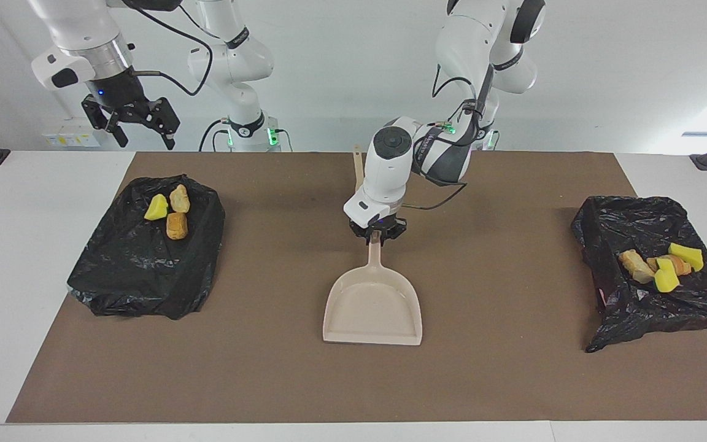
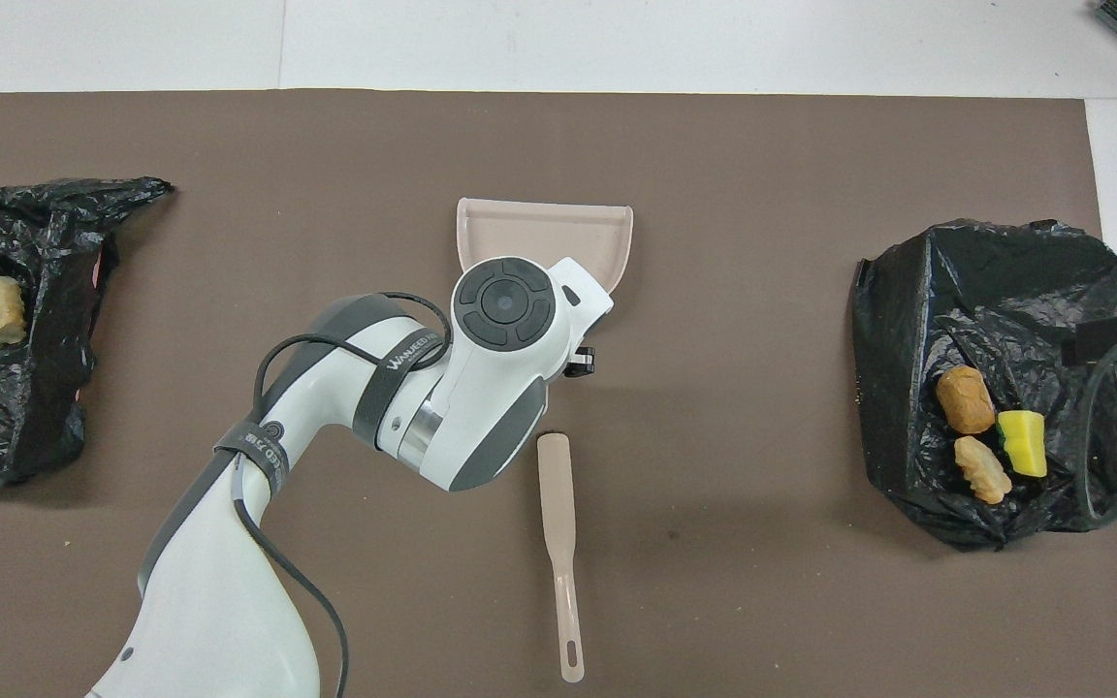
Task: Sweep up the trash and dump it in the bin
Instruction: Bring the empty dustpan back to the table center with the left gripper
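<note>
The beige dustpan (image 1: 373, 307) (image 2: 544, 228) lies flat on the brown mat at mid table, its mouth pointing away from the robots. My left gripper (image 1: 377, 236) sits at the tip of its handle; the wrist hides it in the overhead view. The trash lies in two black-lined bins. One bin (image 1: 139, 270) at the right arm's end holds a yellow wedge (image 1: 156, 207) and two tan chunks (image 1: 176, 225). The other bin (image 1: 636, 313) at the left arm's end holds several lumps (image 1: 663, 267). My right gripper (image 1: 139, 126) hangs open and empty, up in the air near the first bin.
The beige brush (image 2: 558, 543) lies on the mat nearer to the robots than the dustpan, its handle toward the robots. In the facing view the left arm hides most of the brush. The brown mat (image 1: 513, 368) is otherwise bare between the bins.
</note>
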{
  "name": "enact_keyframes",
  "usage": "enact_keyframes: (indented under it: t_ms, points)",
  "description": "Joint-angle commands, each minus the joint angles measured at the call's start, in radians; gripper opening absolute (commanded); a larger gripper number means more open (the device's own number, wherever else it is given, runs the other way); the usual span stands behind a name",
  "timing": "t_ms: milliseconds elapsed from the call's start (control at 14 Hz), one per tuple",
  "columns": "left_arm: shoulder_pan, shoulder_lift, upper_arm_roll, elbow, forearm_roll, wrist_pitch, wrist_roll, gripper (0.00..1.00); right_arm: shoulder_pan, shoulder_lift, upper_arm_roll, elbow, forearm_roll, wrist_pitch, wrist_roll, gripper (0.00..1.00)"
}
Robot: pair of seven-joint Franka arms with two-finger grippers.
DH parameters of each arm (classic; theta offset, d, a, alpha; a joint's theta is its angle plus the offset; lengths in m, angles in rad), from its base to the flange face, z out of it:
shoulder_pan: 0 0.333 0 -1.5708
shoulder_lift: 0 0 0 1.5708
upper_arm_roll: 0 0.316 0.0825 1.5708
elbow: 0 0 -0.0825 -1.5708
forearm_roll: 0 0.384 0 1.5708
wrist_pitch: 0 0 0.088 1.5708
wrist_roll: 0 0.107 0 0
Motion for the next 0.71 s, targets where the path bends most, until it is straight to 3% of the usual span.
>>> enact_keyframes:
  t_ms: [0, 357, 642]
  points:
    - [0.020, -0.047, 0.019, 0.004, 0.027, -0.022, -0.019, 1.00, -0.002, -0.014, 0.001, -0.014, -0.010, -0.014, -0.029, 1.00]
    - [0.153, -0.139, 0.031, 0.016, 0.050, -0.120, 0.006, 1.00, -0.004, -0.016, -0.001, -0.014, -0.006, -0.017, -0.035, 1.00]
    - [0.291, -0.180, 0.034, 0.035, 0.041, -0.191, 0.223, 1.00, -0.008, -0.016, -0.001, -0.014, -0.006, -0.020, -0.032, 1.00]
